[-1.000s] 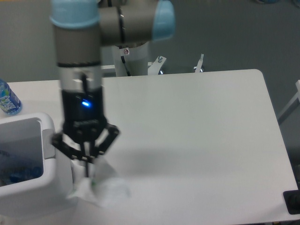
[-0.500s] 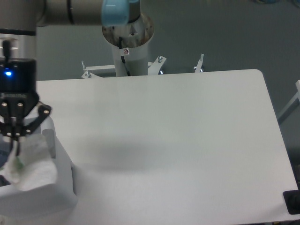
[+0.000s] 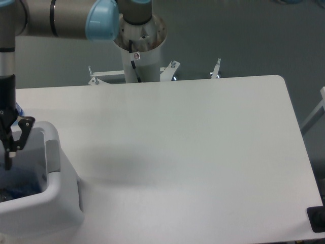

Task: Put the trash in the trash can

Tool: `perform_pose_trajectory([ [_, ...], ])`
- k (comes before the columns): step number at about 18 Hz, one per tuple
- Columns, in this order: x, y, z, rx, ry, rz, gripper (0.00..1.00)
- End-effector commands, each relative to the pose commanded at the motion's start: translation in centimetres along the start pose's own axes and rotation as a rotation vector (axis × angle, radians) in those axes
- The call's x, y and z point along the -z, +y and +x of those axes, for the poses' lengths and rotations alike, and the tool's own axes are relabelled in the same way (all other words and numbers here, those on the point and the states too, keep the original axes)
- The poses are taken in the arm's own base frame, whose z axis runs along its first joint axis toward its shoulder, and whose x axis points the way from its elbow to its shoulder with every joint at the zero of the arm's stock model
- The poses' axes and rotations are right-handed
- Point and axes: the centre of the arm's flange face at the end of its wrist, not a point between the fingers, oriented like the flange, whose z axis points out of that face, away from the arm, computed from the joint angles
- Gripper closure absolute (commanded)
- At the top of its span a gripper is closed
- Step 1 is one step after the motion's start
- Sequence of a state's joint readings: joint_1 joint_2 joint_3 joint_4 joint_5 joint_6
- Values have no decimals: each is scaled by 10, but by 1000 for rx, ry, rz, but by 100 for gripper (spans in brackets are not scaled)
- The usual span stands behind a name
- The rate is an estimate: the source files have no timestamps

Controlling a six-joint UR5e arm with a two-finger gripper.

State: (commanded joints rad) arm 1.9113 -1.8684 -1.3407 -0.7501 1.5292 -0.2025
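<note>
White table (image 3: 193, 147) under a grey floor backdrop, one trash can (image 3: 51, 203) at its left edge.
One gripper (image 3: 9, 152) hangs over the trash can's opening, cut off by the frame edge, so I cannot tell whether its fingers are parted or closed. Inside the can, bluish trash (image 3: 23, 185) shows dimly; items cannot be counted. Right of the can, the tabletop runs bare to its rounded far corner.

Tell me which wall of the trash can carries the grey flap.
The wall of the trash can facing the bare table, at image right: the grey flap lies on its rim. The front wall is plain white.
</note>
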Motion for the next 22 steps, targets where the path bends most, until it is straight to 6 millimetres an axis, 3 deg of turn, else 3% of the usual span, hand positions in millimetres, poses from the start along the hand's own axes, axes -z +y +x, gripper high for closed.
perform_pose_trajectory([
  [3,-8,-2,-20,-31,-119,12,0],
  [5,-24,-9,-56,-77,-232,4,0],
  [9,-35,-10,-115,-118,-365,-38,0],
  [14,-25,-22,-187,-268,-555,-107,0],
  [19,-27,-12,-256,-390,-572,-316,0],
  [22,1,-9,-295,-488,-557,-445,0],
])
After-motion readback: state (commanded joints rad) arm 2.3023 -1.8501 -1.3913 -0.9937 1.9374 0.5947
